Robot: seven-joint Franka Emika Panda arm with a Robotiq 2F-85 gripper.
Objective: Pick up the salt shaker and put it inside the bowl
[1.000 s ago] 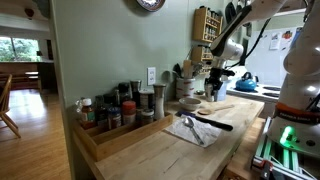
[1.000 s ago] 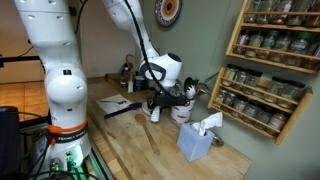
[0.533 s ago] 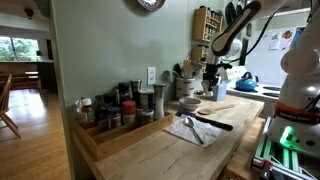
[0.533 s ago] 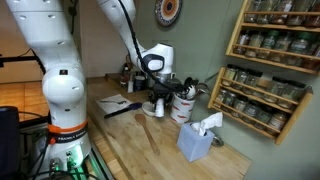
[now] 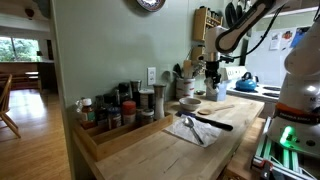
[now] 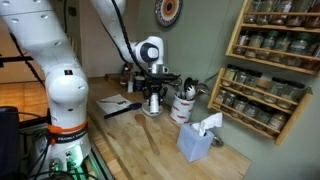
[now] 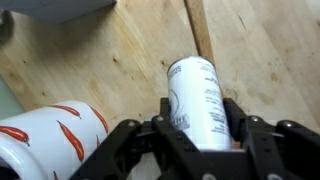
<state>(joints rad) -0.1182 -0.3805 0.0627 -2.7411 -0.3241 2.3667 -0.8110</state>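
1. Robot's claw (image 7: 200,118) is closed partway. Its two dark fingers (image 7: 243,126) press on opposite sides of the salt shaker (image 7: 200,85), a white cylinder with a printed label.
2. Most of the shaker reaches out past the fingertips. A grip near one end like this probably leaves the body free to be lowered into a dish.
3. In an exterior view the claw (image 6: 153,88) points straight down over the wooden counter (image 6: 130,150), with the shaker (image 6: 153,101) upright beneath it. It is lifted well off the wood.
4. The bowl (image 5: 190,103), cream-white outside and darker inside, sits on the counter near the shaker, apart from it and lower down.
5. A white mug with red chilli markings (image 7: 50,145) stands just beside the held shaker, so a sideways carry likely needs care to clear it.
6. Judged stage: the shaker is grasped but not yet in the bowl.
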